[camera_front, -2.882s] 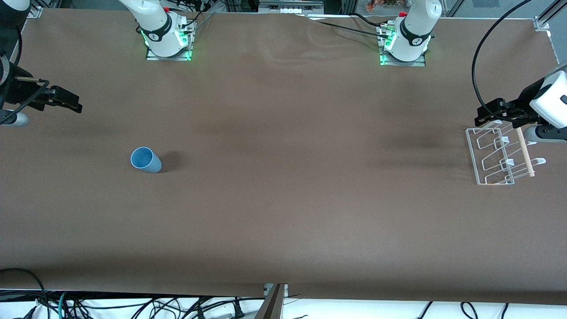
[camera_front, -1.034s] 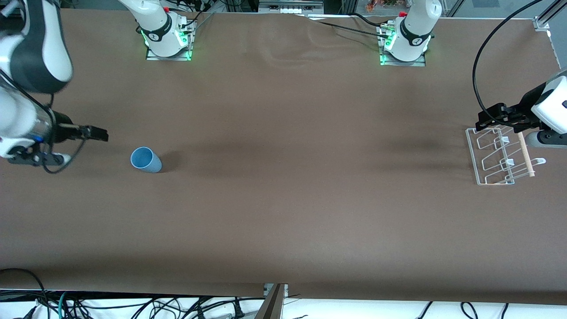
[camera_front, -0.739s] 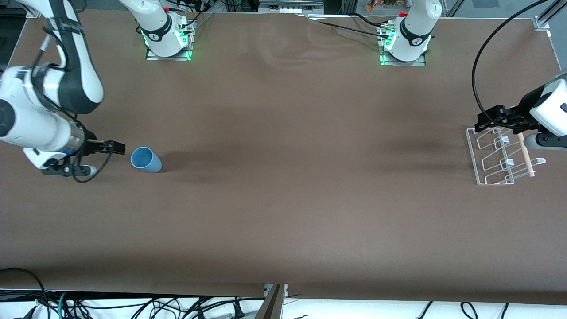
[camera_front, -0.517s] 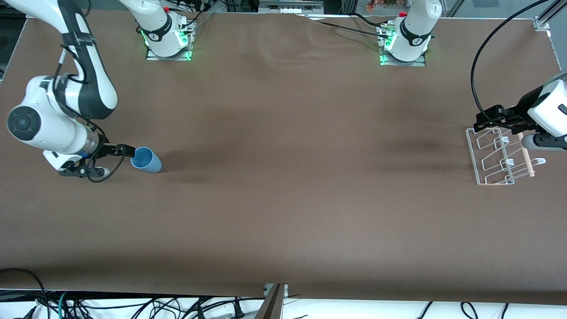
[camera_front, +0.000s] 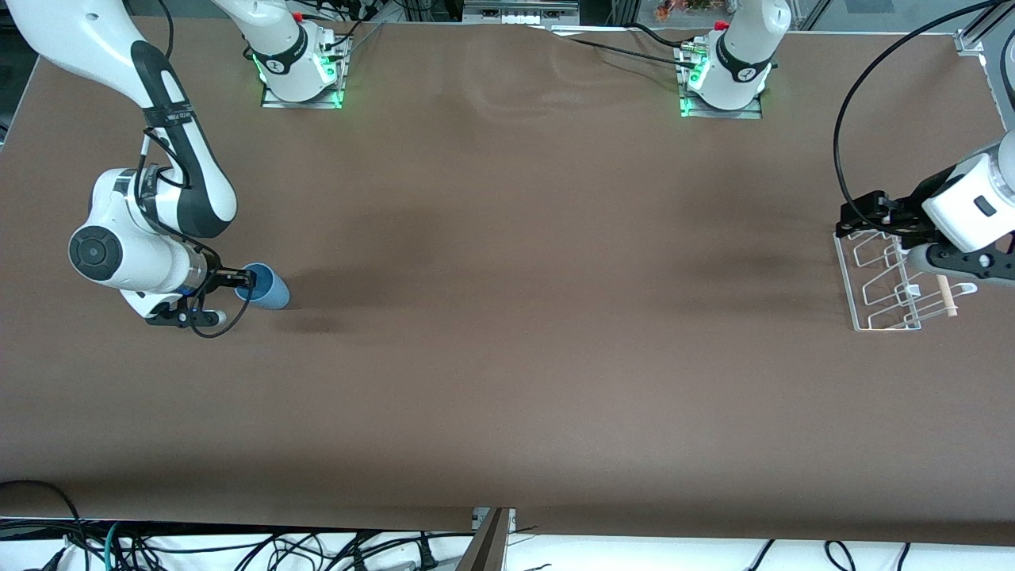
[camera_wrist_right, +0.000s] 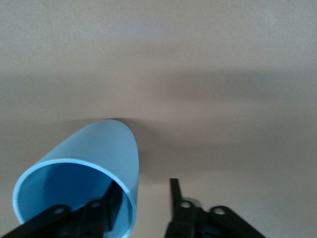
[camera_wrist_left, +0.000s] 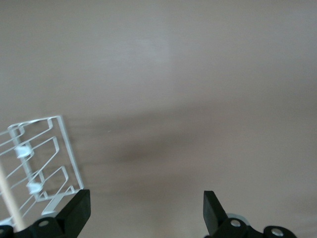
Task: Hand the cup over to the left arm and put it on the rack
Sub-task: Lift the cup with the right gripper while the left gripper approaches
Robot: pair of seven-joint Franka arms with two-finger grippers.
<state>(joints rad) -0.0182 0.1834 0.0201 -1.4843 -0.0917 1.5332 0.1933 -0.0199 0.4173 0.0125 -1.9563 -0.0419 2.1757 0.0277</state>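
Observation:
The light-blue cup [camera_front: 270,292] sits on the brown table near the right arm's end. Its open mouth faces my right gripper [camera_front: 247,279]. In the right wrist view the cup [camera_wrist_right: 106,148] fills the lower part. My right gripper [camera_wrist_right: 143,191] is open at its rim, one finger inside the mouth and the other outside the wall. The white wire rack [camera_front: 876,277] with its wooden dowel [camera_front: 945,295] stands at the left arm's end. My left gripper [camera_front: 860,216] is open and empty over the rack's edge. The left wrist view shows the left gripper [camera_wrist_left: 144,203] and the rack [camera_wrist_left: 42,153].
The two arm bases [camera_front: 301,67] [camera_front: 725,75] stand along the table edge farthest from the front camera. A black cable [camera_front: 844,119] loops above the table near the left arm. Brown table surface [camera_front: 515,317] lies between the cup and the rack.
My right arm has swung in from the table's end and brought its open gripper to the cup's rim. The left gripper has drifted slightly over the rack. The cup has not moved.

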